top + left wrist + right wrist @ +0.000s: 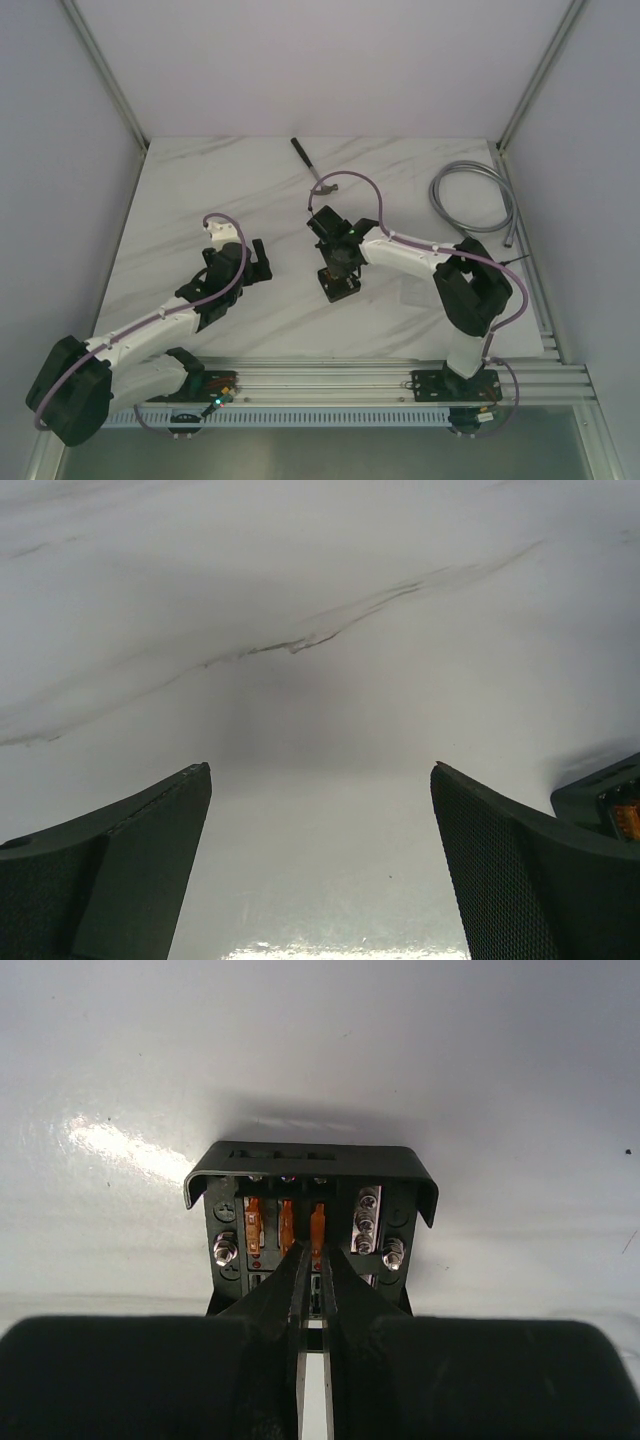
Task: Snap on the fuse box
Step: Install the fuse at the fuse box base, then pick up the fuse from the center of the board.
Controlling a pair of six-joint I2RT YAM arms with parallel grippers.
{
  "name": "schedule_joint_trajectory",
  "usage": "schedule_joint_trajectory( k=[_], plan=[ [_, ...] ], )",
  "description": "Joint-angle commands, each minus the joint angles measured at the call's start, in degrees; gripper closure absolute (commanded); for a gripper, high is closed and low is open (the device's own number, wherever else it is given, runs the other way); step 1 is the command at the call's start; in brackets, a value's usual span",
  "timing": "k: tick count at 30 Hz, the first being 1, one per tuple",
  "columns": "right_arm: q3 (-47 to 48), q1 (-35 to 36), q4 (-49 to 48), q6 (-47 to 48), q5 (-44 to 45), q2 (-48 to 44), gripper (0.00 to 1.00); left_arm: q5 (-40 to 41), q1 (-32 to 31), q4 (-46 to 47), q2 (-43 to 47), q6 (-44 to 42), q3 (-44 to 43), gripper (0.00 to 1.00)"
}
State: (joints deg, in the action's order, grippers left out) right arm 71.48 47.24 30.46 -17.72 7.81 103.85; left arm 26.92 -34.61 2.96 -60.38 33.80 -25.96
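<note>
On the left, the left end effector (250, 262) hangs low over the bare tabletop (190, 190) with its jaws wide apart and nothing between them. I judge it waits there so as not to be in the way, yet near enough to help: in its own wrist view a corner of the fuse box (338, 285) shows just at the right edge.

The fuse box stands on the tabletop near the middle, between the two arms, with its open slotted face turned up to the right wrist camera. So the fuses and screws can be seen and reached.

The right end effector (314, 1252) is directly over the box. Its jaws are drawn almost together, with only a thin slit, and the tips sit on either side of the third orange fuse (319, 1222). It seems to pinch this fuse, probably to seat it in its slot.

Far right, a coiled grey cable (478, 195) lies apart and unused.
</note>
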Motion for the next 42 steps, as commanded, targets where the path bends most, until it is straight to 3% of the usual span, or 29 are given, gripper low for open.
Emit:
schedule_joint_trajectory(
  k=[1, 10, 16, 20, 24, 34, 42],
  plan=[
    [-4.2, -1.3, 4.1, 0.8, 1.5, 6.8, 1.0, 0.2, 0.3, -0.2, -0.2, -0.5, -0.3, 0.0],
    [-5.0, -2.3, 0.4, 1.5, 2.5, 13.1, 1.0, -0.1, 0.5, -0.3, -0.7, -0.5, -0.4, 0.0],
    [-2.0, -2.2, -0.7, 2.2, 0.0, 5.3, 1.0, -0.3, 0.6, -0.4, 0.7, -0.3, -0.2, 0.0],
    [-0.6, -2.2, -0.6, 2.7, -1.3, -1.5, 0.77, -0.5, 0.6, -0.6, 1.8, -0.2, 0.1, 0.0],
    [-0.7, -3.0, 0.2, 2.9, -0.1, -6.9, 0.63, -0.5, 0.6, -0.6, 2.7, -0.1, 0.3, 0.0],
    [-8.0, -16.7, -3.2, 4.2, 3.9, -11.2, 0.46, -1.0, 0.6, -0.8, 3.3, 0.1, 0.3, 0.0],
    [-9.2, -27.5, -9.6, 4.9, 2.2, -6.4, 0.42, -0.8, 0.6, -0.9, 2.8, 0.0, 0.1, 0.0]
  ],
)
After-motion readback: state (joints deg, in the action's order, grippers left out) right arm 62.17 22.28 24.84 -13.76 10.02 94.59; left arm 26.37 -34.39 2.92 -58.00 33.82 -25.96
